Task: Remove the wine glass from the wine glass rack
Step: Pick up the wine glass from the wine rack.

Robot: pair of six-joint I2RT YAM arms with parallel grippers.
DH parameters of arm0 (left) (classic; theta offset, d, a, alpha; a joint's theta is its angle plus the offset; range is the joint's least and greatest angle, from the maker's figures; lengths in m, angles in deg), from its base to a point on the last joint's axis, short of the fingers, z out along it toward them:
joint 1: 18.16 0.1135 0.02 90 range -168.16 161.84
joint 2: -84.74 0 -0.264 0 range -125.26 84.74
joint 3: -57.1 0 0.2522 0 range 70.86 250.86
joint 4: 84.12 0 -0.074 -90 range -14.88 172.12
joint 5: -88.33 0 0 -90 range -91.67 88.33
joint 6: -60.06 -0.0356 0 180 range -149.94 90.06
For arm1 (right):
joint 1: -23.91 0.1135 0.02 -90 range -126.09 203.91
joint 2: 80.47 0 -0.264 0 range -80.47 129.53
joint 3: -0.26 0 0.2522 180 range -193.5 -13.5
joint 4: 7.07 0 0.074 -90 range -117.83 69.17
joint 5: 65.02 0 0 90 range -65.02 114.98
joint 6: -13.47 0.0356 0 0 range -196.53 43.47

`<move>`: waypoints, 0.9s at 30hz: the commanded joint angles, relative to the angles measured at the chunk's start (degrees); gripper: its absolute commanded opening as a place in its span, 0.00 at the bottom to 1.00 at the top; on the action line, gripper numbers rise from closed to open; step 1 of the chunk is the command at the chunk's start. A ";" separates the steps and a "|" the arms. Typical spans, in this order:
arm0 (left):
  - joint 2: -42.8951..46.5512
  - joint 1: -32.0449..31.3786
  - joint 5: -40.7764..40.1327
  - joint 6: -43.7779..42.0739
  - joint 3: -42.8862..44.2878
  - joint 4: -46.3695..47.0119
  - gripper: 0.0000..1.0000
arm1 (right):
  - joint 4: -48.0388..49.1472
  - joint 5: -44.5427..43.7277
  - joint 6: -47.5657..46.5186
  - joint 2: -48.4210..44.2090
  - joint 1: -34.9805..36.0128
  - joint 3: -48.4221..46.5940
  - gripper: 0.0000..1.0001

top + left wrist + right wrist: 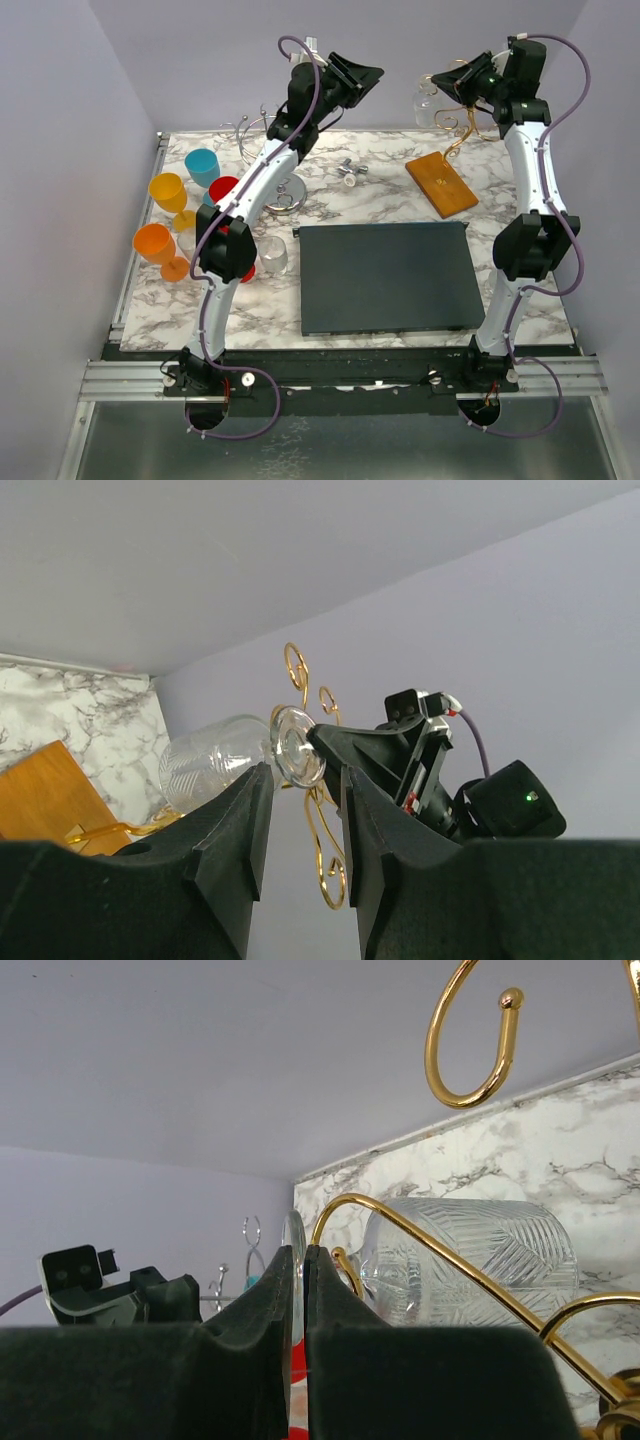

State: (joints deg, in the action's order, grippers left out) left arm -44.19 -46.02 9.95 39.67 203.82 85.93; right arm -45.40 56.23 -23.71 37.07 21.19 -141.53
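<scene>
Fingers of your right gripper [298,1260] are pinched narrow on the thin foot of the wine glass [470,1260], which hangs upside down among the gold hooks of the wine glass rack [441,183], far right. Your left gripper [305,780] hovers near it, jaws partly apart, holding nothing.

the clear wine glass [470,1250] is transparent glass, glossy, its bowl cut with ribbed leaf patterns. the wine glass rack's thin gold wire [462,1100] is polished, mirror-bright metal; its flat orange-brown base [441,184] is smooth wood with a soft sheen. the white marble-patterned tabletop [330,205] looks smooth. the dark rectangular mat [385,277] is matt. the right gripper [298,1260] has black fingers [250,1360] of matt, faintly grainy plastic.
</scene>
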 commanded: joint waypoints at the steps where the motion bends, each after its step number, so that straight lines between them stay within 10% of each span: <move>1: 3.98 0.51 1.91 -0.51 -1.34 1.13 0.40 | 6.70 2.72 2.77 -0.75 -0.02 1.35 0.01; 27: 7.36 0.61 2.56 -1.30 -3.20 1.18 0.40 | 23.41 -6.61 11.90 -7.91 -0.09 15.55 0.01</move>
State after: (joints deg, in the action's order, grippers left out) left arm -40.36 -45.84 11.02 39.43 201.35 86.04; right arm -27.81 51.38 -13.57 32.06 21.17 -126.38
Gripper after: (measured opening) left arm 0.396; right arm 0.061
